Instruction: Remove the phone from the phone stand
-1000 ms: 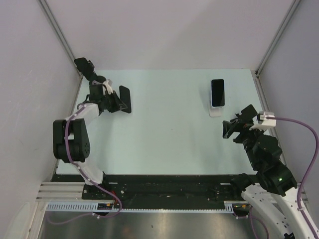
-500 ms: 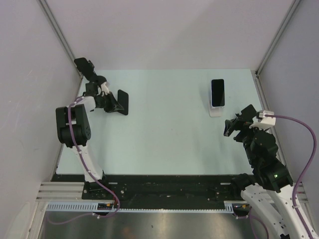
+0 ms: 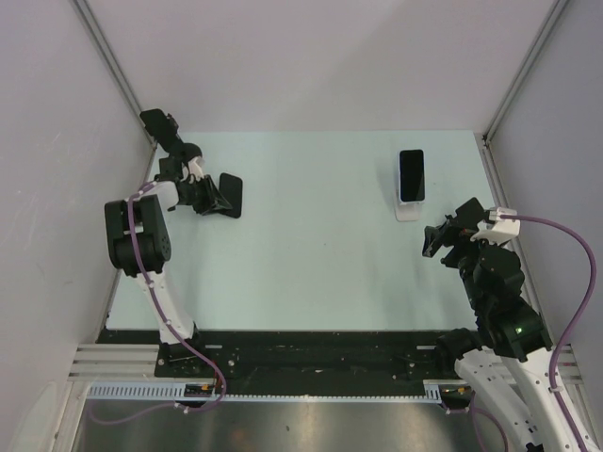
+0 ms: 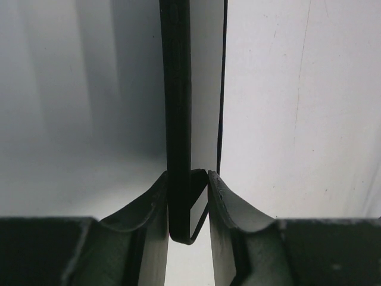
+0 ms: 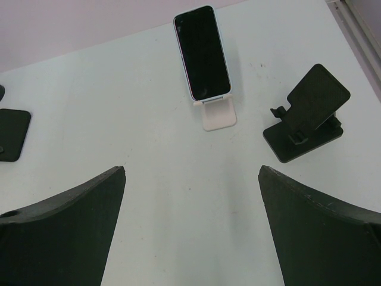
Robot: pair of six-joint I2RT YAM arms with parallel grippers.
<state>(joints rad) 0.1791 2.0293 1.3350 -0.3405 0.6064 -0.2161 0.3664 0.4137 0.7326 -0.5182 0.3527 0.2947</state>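
Observation:
A black phone (image 3: 231, 195) is low over the table at the far left, seen edge-on (image 4: 177, 89) in the left wrist view. My left gripper (image 3: 209, 193) (image 4: 187, 174) straddles its end. The jaws stand a little wider than the phone's edge, with the left finger against it. A second phone (image 3: 411, 174) (image 5: 202, 52), dark-screened with a pale rim, leans on a white phone stand (image 3: 407, 212) (image 5: 219, 114) at the back right. My right gripper (image 3: 435, 243) (image 5: 191, 170) hangs wide open just in front of that stand, holding nothing.
An empty black phone stand (image 5: 306, 113) sits just right of the white one. A dark stand-like shape (image 3: 158, 124) is in the back-left corner. Grey walls close in the table on both sides and at the back.
The left arm drew back to the left and tipped the black phone flatter toward the table. Its jaws have loosened around the phone. The right arm barely shifted.

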